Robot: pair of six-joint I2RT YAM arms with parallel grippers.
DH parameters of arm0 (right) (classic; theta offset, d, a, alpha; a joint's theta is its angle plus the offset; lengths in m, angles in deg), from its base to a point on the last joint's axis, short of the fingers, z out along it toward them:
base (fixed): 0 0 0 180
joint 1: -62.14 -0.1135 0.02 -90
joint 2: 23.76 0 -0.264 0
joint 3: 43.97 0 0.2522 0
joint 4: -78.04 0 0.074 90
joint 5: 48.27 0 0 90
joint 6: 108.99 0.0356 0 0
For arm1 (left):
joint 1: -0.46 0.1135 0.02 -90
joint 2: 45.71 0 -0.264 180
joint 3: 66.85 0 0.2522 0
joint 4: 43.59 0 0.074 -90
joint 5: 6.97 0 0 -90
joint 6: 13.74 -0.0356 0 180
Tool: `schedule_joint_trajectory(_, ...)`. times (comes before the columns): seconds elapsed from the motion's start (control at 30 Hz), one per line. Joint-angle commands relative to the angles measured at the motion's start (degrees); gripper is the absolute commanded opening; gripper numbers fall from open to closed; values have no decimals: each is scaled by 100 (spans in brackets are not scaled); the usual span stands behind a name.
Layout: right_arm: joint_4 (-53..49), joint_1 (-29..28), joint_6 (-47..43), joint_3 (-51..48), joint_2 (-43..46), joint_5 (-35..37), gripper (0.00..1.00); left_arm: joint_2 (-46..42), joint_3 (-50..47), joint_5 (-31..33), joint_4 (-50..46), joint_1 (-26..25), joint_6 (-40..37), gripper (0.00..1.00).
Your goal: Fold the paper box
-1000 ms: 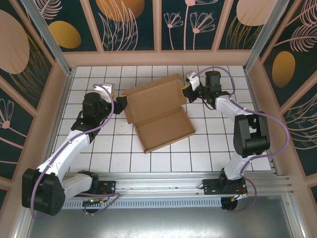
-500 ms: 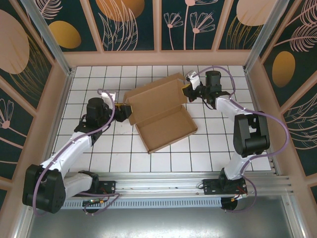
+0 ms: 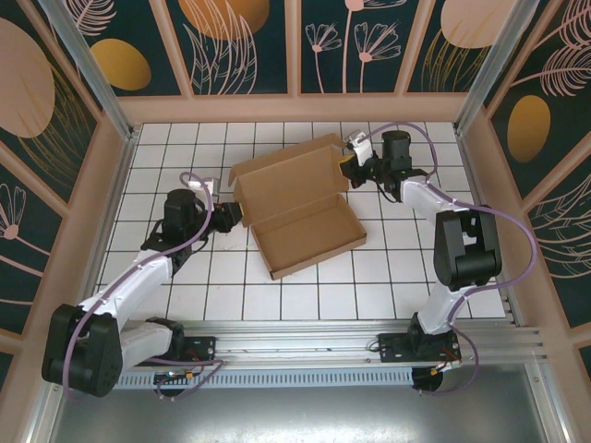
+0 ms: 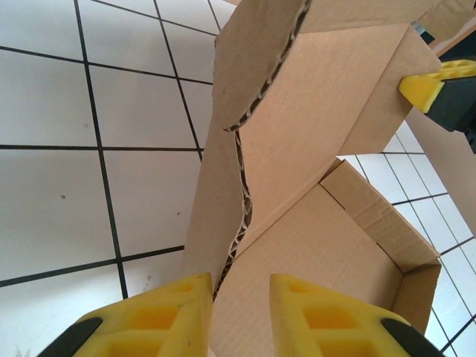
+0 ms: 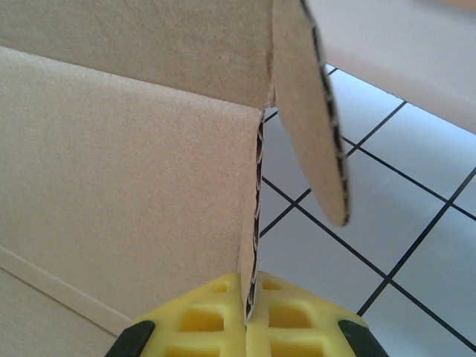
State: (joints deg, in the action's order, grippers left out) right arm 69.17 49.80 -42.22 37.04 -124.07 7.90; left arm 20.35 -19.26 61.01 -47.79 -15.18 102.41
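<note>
While clamping brown corrugated cardboard paper box (image 3: 295, 208) at one end with right gripper, left gripper (image 3: 228, 215) still closing at the other: mid-fold, gotta close it together next.

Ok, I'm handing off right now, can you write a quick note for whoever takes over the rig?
Left tool: straddles the left side flap of the box; still closing, not gripping yet.
Right tool: shut on the box at the lid's right end.
Box: mid-table, tray walls up, lid raised and open.
Done: tray looks formed.
Left: fold the lid's side flaps in, close the lid, probably tuck the tabs.
</note>
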Motion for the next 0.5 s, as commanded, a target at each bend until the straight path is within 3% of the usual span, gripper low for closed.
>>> schedule_joint_trajectory(0.0,-60,-66,3,-6,-117,148,0,168,190,153,203,41,-209,27)
schedule_joint_trajectory(0.2,12,-93,1,-71,-38,117,0,480,574,273,222,36,-381,28)
schedule_joint_trajectory(0.4,75,-102,91,-151,53,227,0,531,538,159,261,40,-395,2)
schedule_joint_trajectory(0.47,276,-103,252,-264,160,210,0,509,523,199,201,35,-488,0)
